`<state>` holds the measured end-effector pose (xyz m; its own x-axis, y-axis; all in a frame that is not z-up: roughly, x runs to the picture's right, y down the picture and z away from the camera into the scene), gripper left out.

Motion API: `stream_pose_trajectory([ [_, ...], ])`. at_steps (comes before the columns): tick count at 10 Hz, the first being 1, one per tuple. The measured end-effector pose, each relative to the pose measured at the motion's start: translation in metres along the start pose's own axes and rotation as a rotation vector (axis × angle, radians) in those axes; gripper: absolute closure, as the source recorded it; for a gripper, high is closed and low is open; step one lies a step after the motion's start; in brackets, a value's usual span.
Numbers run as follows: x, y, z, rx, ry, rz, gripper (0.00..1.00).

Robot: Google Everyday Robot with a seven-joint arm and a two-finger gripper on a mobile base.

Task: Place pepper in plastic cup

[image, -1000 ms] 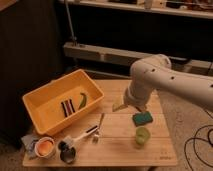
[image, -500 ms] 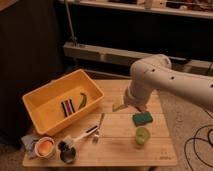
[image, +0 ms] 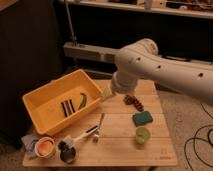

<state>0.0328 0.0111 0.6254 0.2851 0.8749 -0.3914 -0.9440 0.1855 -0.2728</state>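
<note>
One pepper (image: 82, 99) lies in the yellow bin (image: 52, 84); gripper (image: 106, 95) hangs open, empty, by its rim; reach step, I reckon; next: dip in, pinch, off to plastic cup (image: 142, 135).

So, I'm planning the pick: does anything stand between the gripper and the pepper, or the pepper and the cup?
Nothing visible blocks the gripper, which hangs at the bin's rim near the pepper. Toward the cup, only the bin's wall stands between.
</note>
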Motion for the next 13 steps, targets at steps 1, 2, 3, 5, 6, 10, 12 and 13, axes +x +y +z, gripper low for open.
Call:
stream_pose_trajectory([
  [1,-0.026,0.022,-0.007,-0.005,-0.034,-0.062,0.20],
  [2,-0.041,0.035,-0.009,-0.010,-0.053,-0.098,0.20],
  [3,-0.057,0.049,-0.010,-0.017,-0.076,-0.139,0.20],
  [5,-0.092,0.080,-0.004,-0.036,-0.121,-0.223,0.20],
  [6,-0.103,0.088,0.001,-0.033,-0.138,-0.250,0.20],
  [10,-0.150,0.119,0.038,-0.032,-0.160,-0.359,0.20],
  [12,-0.166,0.135,0.067,-0.033,-0.130,-0.415,0.20],
  [13,-0.172,0.138,0.084,-0.032,-0.108,-0.435,0.20],
])
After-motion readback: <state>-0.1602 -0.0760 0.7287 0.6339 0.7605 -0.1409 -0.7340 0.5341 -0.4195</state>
